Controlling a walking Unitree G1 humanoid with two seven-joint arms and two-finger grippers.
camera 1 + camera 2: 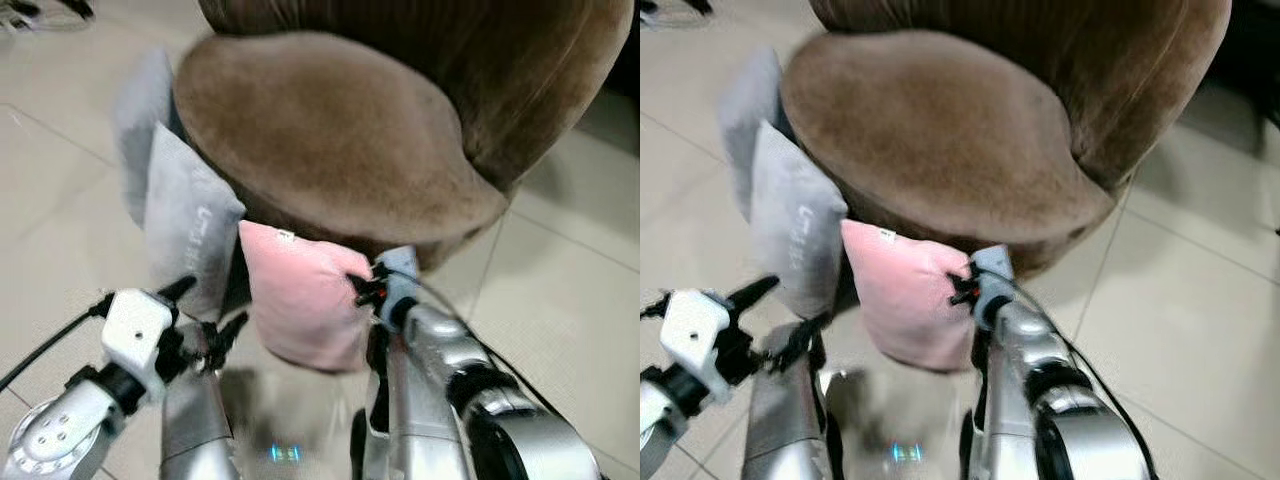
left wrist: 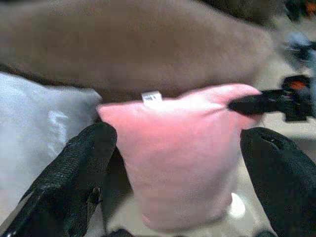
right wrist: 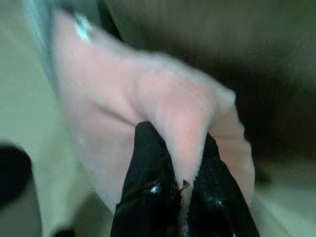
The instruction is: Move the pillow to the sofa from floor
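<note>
A pink pillow (image 1: 305, 295) stands on edge on the floor against the front of a round brown sofa (image 1: 330, 130). My right gripper (image 1: 362, 287) is shut on the pillow's upper right corner; in the right wrist view the two black fingers (image 3: 148, 177) pinch a fold of pink fabric (image 3: 182, 128). My left gripper (image 1: 205, 310) is open a little to the left of the pillow, its fingers (image 2: 84, 163) spread wide in front of the pink pillow (image 2: 182, 163) without touching it.
Two grey pillows (image 1: 185, 215) lean against the sofa's left side, one of them touching the pink one. Pale tiled floor (image 1: 560, 290) stretches to the right and left. The sofa's backrest (image 1: 540, 60) rises at the far right.
</note>
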